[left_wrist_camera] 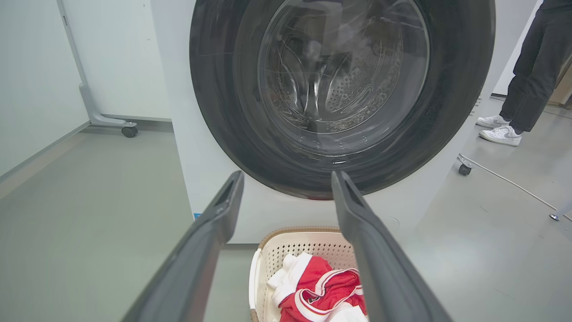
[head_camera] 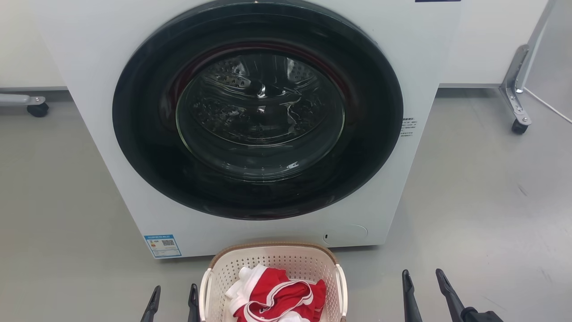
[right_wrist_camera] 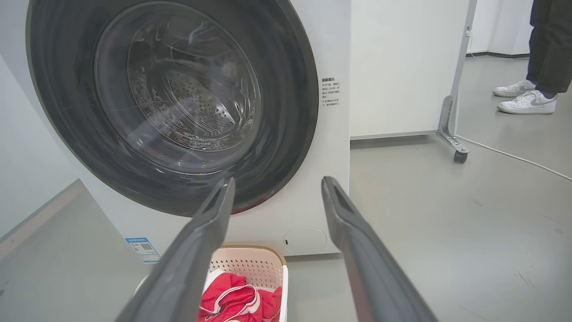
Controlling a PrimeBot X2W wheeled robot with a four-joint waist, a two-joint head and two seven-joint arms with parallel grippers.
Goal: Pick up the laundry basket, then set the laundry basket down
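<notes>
With left claw and right claw both released at 9 and 3 o'clock of the basket, a lopsided grab could tip it, spilling the clothes.

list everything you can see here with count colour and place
washer: one, white with dark round door, centre
laundry basket: one, cream with brown rim, floor before washer
clothes: one heap, red and white, in basket
sticker: one, blue, washer's lower left
wheeled feet: two, grey, far left and far right
cable: one, white, floor at right
person: one, dark trousers, white shoes, standing far right
left gripper: one, dark fingers open, beside basket's left handle
right gripper: one, dark fingers open, right of basket, apart
</notes>
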